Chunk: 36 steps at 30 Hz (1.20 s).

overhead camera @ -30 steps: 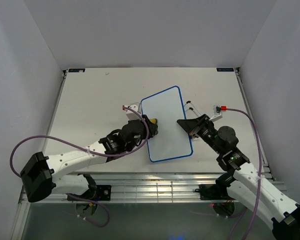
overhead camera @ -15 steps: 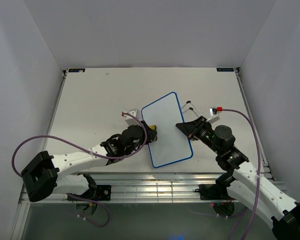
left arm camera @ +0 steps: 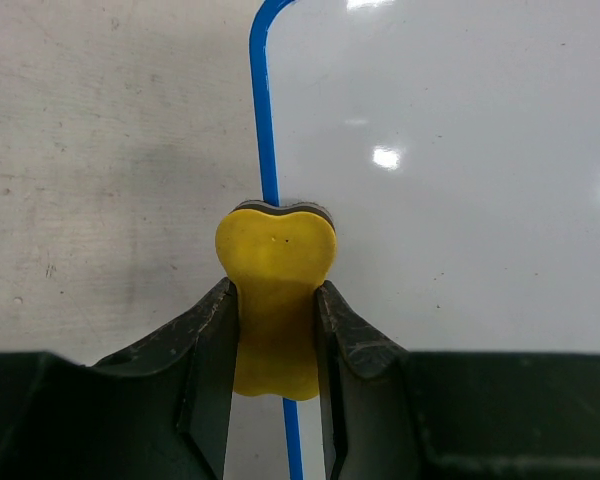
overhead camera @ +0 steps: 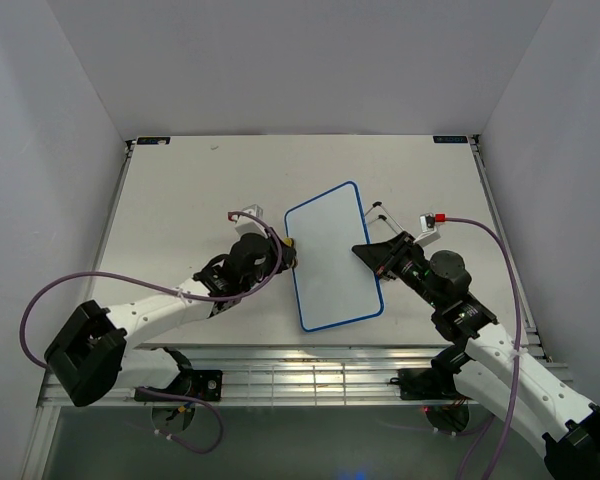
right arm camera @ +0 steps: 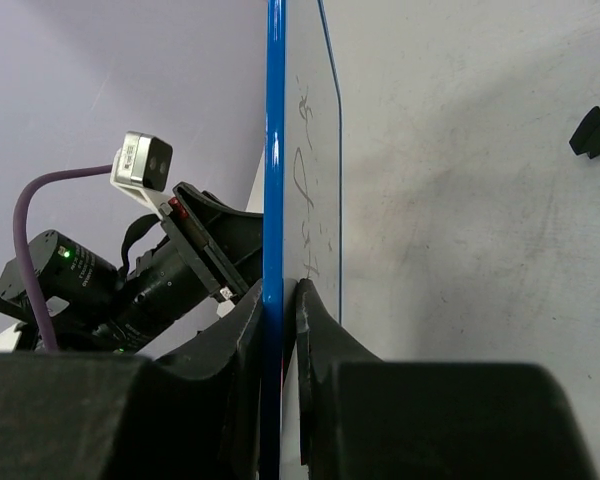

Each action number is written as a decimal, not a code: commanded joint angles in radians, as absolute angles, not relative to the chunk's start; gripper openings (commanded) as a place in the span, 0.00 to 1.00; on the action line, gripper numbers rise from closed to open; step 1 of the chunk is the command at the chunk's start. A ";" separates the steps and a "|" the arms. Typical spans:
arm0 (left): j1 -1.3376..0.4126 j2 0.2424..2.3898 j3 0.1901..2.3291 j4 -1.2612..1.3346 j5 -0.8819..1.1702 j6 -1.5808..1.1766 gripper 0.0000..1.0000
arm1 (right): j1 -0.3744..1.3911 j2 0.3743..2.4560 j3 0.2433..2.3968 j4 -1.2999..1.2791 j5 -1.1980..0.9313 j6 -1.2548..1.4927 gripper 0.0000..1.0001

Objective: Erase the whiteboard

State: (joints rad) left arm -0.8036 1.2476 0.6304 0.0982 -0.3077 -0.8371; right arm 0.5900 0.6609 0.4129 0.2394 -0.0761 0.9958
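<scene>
A whiteboard [overhead camera: 332, 257] with a blue frame lies near the table's middle; its face looks blank from above. My right gripper [overhead camera: 368, 250] is shut on its right edge, and in the right wrist view the blue frame [right arm camera: 275, 150] runs up between my jaws. My left gripper [overhead camera: 283, 252] is shut on a yellow eraser [left arm camera: 276, 290] with a dark felt pad. The eraser sits over the board's left blue edge [left arm camera: 265, 110], in the upper half of that side. The board's surface [left arm camera: 450, 180] to the eraser's right shows no marks.
A thin wire frame with two black tips [overhead camera: 383, 214] lies just right of the board's top corner. The right arm's purple cable [overhead camera: 500, 240] arcs over the table's right side. The left arm's cable [overhead camera: 100, 280] loops on the left.
My left gripper with the eraser has moved down and left, to the board's left edge. The board has turned slightly. My right gripper still holds it.
</scene>
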 commanded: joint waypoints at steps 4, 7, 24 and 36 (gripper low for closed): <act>-0.813 1.296 0.689 0.133 -0.186 -0.805 0.00 | 0.609 0.638 0.439 0.520 -0.190 1.098 0.08; -0.860 1.318 0.715 0.140 -0.181 -0.792 0.00 | 0.609 0.653 0.442 0.522 -0.201 1.088 0.08; -0.944 1.371 0.810 0.091 -0.172 -0.811 0.00 | 0.609 0.632 0.430 0.479 -0.163 1.025 0.08; -0.816 1.330 0.674 0.083 -0.270 -0.867 0.00 | 0.609 0.604 0.462 0.517 -0.209 1.069 0.08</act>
